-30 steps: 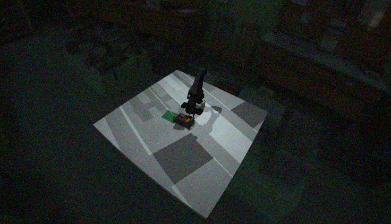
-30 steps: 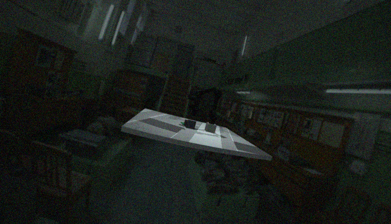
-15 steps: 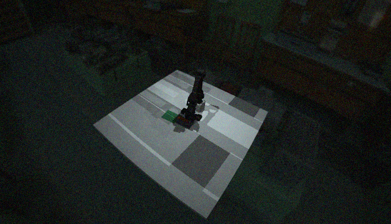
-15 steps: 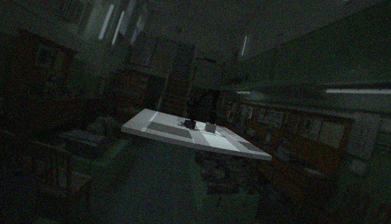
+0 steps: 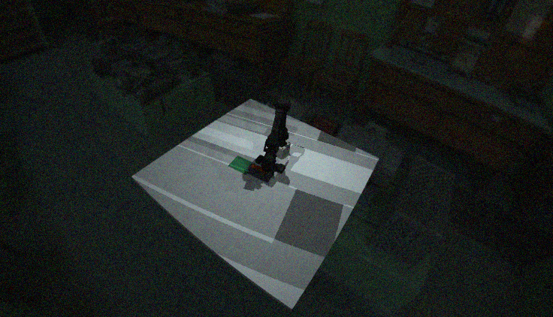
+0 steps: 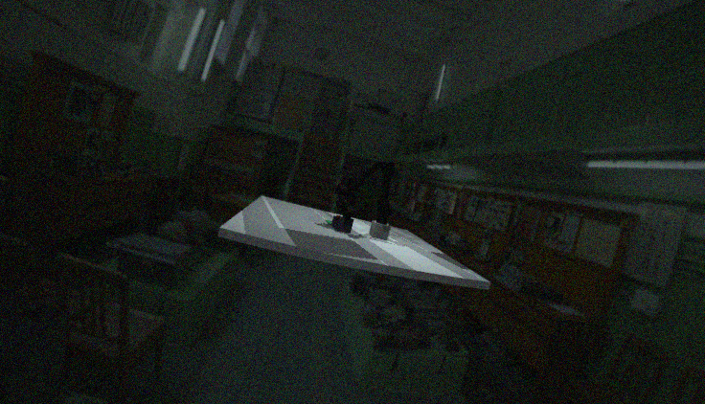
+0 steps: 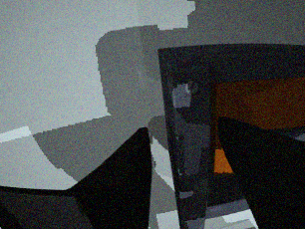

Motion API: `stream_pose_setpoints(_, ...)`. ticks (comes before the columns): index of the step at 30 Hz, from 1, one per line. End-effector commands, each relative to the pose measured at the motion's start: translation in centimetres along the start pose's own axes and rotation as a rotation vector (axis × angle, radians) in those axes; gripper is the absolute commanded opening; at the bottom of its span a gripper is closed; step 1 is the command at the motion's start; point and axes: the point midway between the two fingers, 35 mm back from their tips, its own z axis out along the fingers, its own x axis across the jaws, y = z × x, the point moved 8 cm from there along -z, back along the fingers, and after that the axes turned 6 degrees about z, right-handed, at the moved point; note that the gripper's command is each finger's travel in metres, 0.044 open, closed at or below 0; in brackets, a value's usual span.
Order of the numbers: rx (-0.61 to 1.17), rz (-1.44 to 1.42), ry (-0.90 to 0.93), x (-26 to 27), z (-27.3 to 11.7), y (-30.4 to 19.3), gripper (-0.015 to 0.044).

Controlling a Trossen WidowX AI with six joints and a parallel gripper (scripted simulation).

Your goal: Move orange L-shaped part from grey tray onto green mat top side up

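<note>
The grey tray [image 5: 259,176] [image 6: 342,224] [image 7: 254,62] looks very dark and stands on the table. The orange part [image 5: 255,167] [image 7: 264,102] shows inside its walls, partly hidden by the right finger in the wrist view; whether it is level or tipped I cannot tell. The green mat [image 5: 238,162] [image 6: 329,221] lies beside the tray, on its left in the top view. My gripper [image 5: 267,170] [image 7: 183,130] is partly open with nothing held. It is low over the tray's right end in the top view. In the wrist view the tray's end wall shows between the fingertips. Any fingertip contact is hidden.
A light grey box [image 5: 284,149] [image 6: 379,230] stands on the table near the arm, to the right of the tray in the top and exterior views. Hard shadows and bright patches cross the table top [image 5: 212,187]. The surrounding room is very dark.
</note>
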Motion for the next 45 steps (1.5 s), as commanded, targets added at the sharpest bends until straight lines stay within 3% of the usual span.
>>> stream_pose_setpoints(1,0.008,0.006,-0.013,-0.2,1.1,-0.1,0.018)
stream_pose_setpoints(28,0.009,0.006,-0.013,-0.2,2.1,-0.2,0.018)
stream_pose_setpoints(45,0.009,0.006,-0.012,1.0,0.5,-0.2,0.018)
